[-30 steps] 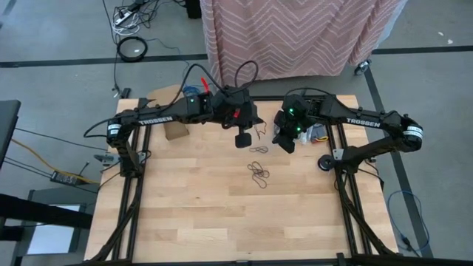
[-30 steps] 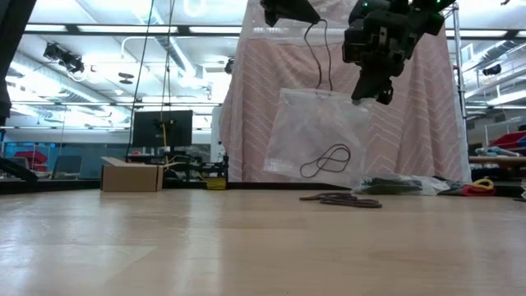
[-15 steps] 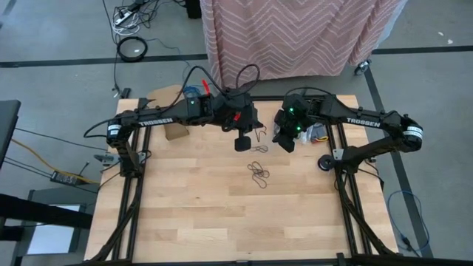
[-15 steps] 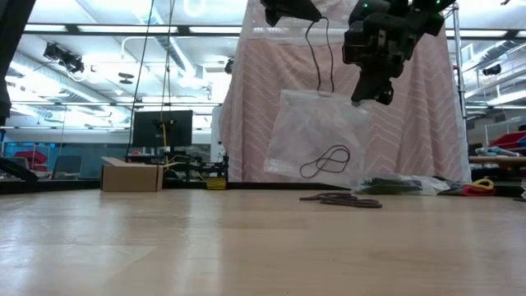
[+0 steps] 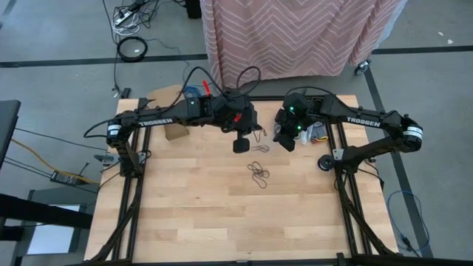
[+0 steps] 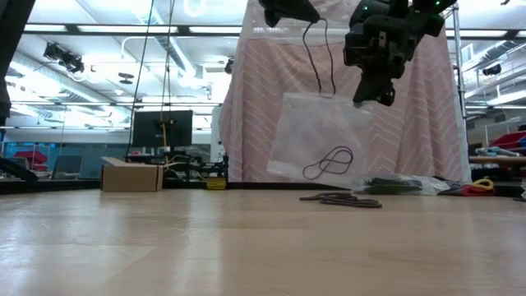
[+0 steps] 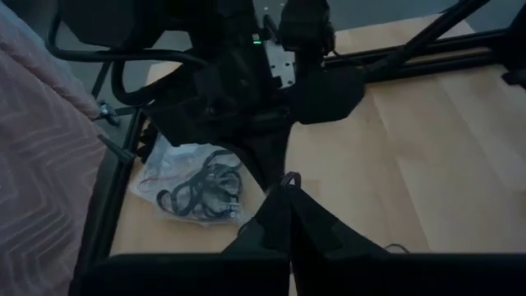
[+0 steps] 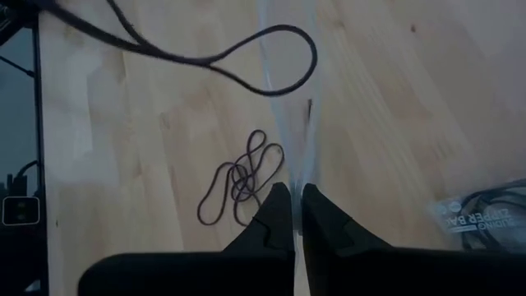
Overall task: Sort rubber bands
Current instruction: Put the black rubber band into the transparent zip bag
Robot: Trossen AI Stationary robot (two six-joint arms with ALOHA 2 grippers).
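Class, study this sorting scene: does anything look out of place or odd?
Yes. A clear plastic bag hangs in mid-air, pinched by the right gripper, with a black rubber band inside, while loose black bands lie scattered on the table.

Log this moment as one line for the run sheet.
left end effector: shut on black rubber band | right end effector: shut on clear bag | bag: held above table | other black rubber bands: on table

A clear plastic bag (image 6: pixel 316 140) hangs above the counter (image 6: pixel 246 247), pinched at its top by the right gripper (image 6: pixel 374 92), with a black rubber band (image 6: pixel 327 163) looped inside. More black rubber bands (image 6: pixel 341 199) lie on the counter below. A cardboard box (image 6: pixel 131 174) sits at the far edge.
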